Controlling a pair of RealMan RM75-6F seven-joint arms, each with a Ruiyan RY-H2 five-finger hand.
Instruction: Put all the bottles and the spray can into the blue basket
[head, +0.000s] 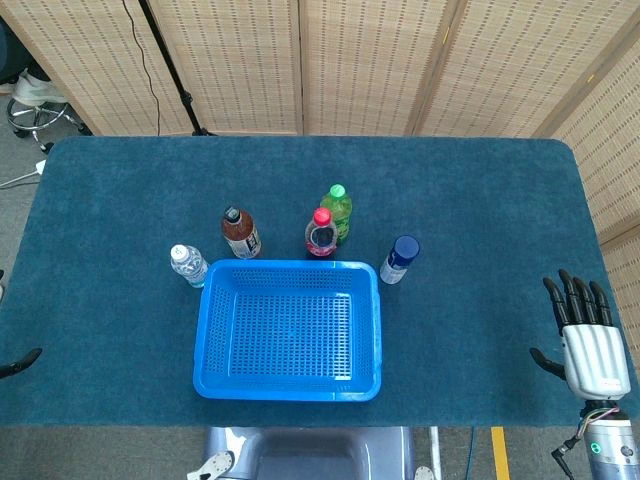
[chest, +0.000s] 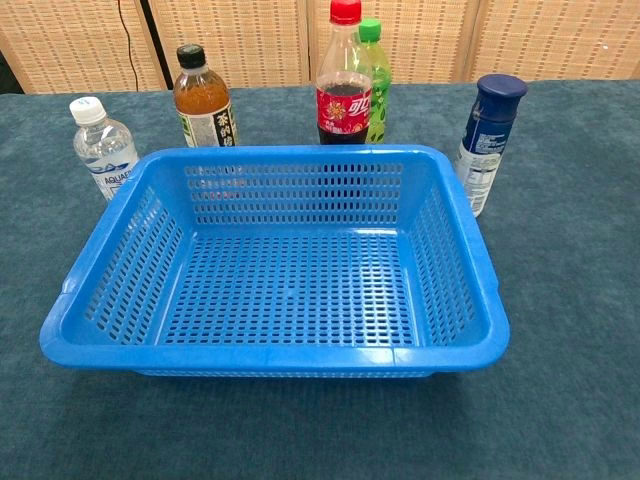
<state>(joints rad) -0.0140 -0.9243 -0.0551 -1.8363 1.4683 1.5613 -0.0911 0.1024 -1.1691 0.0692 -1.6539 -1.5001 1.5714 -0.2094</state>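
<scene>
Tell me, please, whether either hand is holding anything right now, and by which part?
Nothing is held. The right hand hovers with fingers spread and apart from the spray can. Only a tip of the left hand shows.

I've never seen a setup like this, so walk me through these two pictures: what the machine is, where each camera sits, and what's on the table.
It is a two-armed robot with finger-like hands. One picture looks down from its head, the other forward from its chest. On the dark blue felt table sits an empty blue perforated plastic basket. Behind it stand a clear water bottle, a brown tea bottle, a red-capped cola bottle, a green soda bottle and a blue-capped spray can. The right robot hand is open, holding nothing; the left is barely visible.
</scene>
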